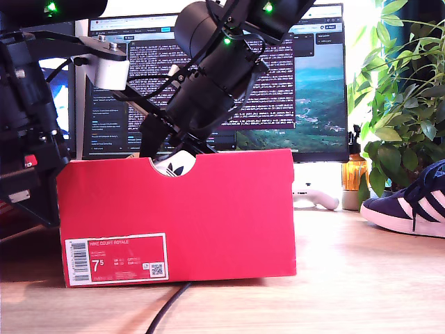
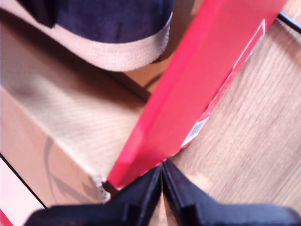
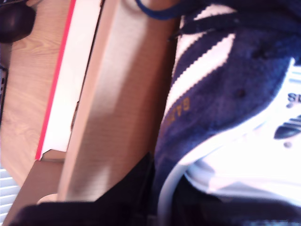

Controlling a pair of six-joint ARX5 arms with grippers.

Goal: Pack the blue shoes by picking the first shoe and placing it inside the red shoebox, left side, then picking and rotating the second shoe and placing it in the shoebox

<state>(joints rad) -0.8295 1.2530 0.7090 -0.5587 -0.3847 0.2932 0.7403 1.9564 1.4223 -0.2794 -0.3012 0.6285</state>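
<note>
From the exterior view's left, the red shoebox [image 1: 174, 216] stands on the wooden counter [image 1: 361, 278], its barcode label [image 1: 115, 259] facing us; above its notch an arm reaches in where a white heel tab shows. My first pincer [image 2: 162, 176] hangs over the box's red wall, jaws pressed together on nothing; my second pincer [image 3: 162, 188] grips the heel collar of one blue shoe [image 3: 225, 94] inside the box. At the exterior view's right the other blue shoe [image 1: 410, 205] rests on the counter beside a leafy plant [image 1: 403, 90].
</note>
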